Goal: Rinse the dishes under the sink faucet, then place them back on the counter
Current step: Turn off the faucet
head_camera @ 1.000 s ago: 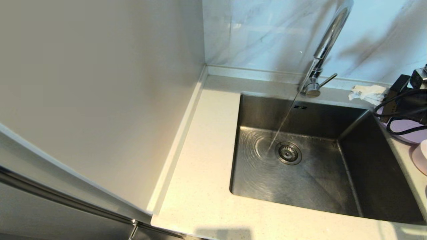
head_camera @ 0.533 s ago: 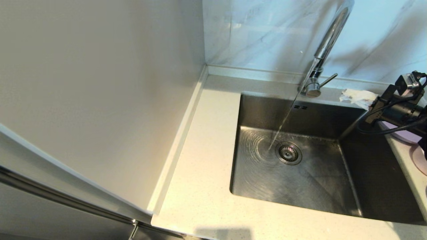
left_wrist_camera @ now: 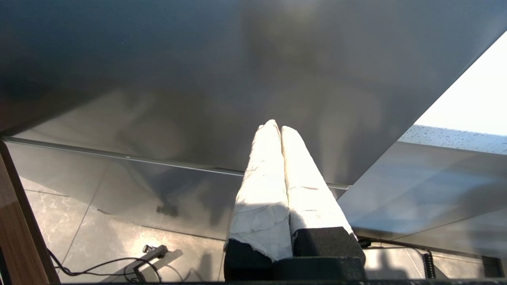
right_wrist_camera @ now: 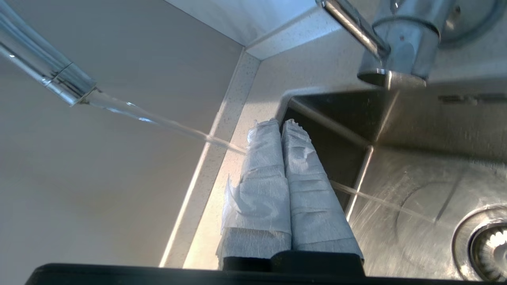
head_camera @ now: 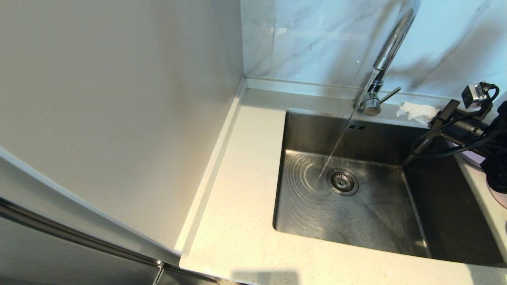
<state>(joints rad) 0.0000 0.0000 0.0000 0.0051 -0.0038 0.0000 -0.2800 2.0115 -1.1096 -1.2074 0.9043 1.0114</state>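
The chrome sink faucet (head_camera: 386,59) is running; a thin stream (head_camera: 334,148) falls into the steel sink (head_camera: 380,221) beside the drain strainer (head_camera: 342,182). My right gripper (head_camera: 414,111), with white-wrapped fingers, hovers over the sink's back right corner, just right of the faucet's side lever (head_camera: 390,95). It is shut and empty (right_wrist_camera: 279,122), with the lever (right_wrist_camera: 352,27) close ahead. At the right edge, slivers of the lilac plate (head_camera: 475,157) and the pink-white bowl (head_camera: 501,200) show on the counter behind my right arm. My left gripper (left_wrist_camera: 275,126) is shut, parked above counter height.
The cream speckled counter (head_camera: 245,198) runs along the sink's left and front. A plain panel wall (head_camera: 119,99) stands at the left and marble-veined tiles (head_camera: 309,39) behind. A cable loop (head_camera: 439,146) hangs from my right arm over the basin.
My right arm has swung left from above the plate, over the sink's back right corner, closer to the faucet lever. The water keeps running.
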